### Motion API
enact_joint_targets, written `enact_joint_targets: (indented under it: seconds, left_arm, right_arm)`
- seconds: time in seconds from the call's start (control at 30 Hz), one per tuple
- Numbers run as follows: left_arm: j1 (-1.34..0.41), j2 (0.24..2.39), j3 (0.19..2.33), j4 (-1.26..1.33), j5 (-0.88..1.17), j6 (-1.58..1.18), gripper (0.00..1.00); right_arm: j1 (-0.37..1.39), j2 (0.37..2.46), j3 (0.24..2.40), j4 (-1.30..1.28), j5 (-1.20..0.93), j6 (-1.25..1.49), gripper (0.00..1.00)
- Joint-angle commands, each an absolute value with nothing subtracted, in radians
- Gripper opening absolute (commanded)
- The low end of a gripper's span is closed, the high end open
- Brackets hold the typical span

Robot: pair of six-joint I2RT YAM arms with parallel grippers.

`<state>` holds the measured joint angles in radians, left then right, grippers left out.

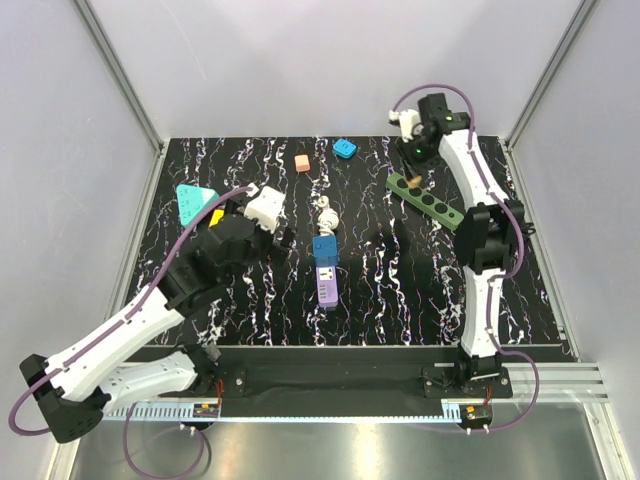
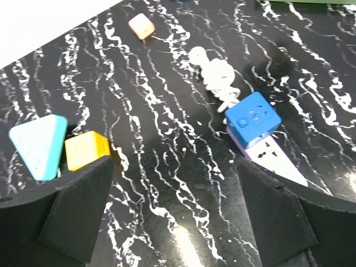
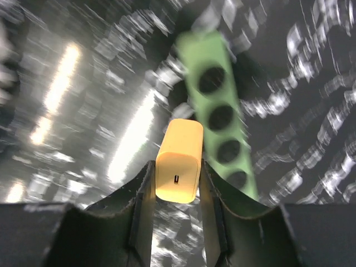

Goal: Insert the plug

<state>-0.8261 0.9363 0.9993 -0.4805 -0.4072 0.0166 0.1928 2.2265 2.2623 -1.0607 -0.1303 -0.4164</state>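
Observation:
My right gripper (image 3: 177,189) is shut on an orange-yellow plug block (image 3: 178,161) and holds it above the near-left end of a green socket strip (image 3: 219,117) with several round holes. From above, the plug (image 1: 413,178) shows as a small orange spot under the right gripper (image 1: 414,172), over the left end of the green strip (image 1: 432,201). My left gripper (image 2: 175,211) is open and empty over bare table. It sits at the middle left in the top view (image 1: 248,230).
A purple power strip (image 1: 327,285) with a blue plug (image 1: 325,248) and a coiled white cord (image 1: 327,212) lies mid-table. It also shows in the left wrist view (image 2: 272,158). A teal triangle (image 2: 38,144) and yellow block (image 2: 86,150) lie by the left finger. A pink block (image 1: 302,162) and blue block (image 1: 345,148) sit far back.

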Motion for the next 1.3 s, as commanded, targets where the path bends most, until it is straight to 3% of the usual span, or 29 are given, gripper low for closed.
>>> enact_joint_targets:
  seconds: [0.0, 0.27, 1.27]
  left_arm:
    - [-0.828, 0.887, 0.994, -0.442, -0.479, 0.032, 0.99]
    - [-0.831, 0.914, 1.011, -0.463, -0.459, 0.003, 0.99]
    - [-0.831, 0.983, 1.025, -0.494, -0.483, 0.003, 0.99]
  right_arm:
    - [0.161, 2.23, 2.254, -1.15, -0.121, -0.606, 0.0]
    - [0.055, 2.203, 2.197, -1.164, -0.299, -0.862, 0.0]
    - [-0.064, 2.39, 2.359, -1.325, -0.294, -1.011, 0.0]
